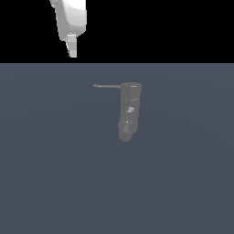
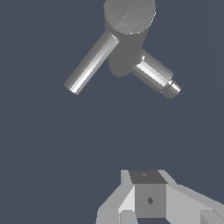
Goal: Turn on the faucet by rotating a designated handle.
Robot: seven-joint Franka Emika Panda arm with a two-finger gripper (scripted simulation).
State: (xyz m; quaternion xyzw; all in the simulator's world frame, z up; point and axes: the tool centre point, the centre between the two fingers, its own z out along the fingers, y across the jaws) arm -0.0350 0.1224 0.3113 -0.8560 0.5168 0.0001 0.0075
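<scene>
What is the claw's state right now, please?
Claw: cannot be told whether open or shut; it hangs apart from the handle and holds nothing.

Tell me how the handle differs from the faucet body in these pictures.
The handle is a thin rod, while the faucet is a thick stubby cylinder. The handle is clearly shorter than the faucet body. In the exterior view the handle sticks out sideways toward the exterior view's left from the faucet's far end, while the faucet runs toward the camera and ends in a rounded spout. Both are dull grey and joined together.
</scene>
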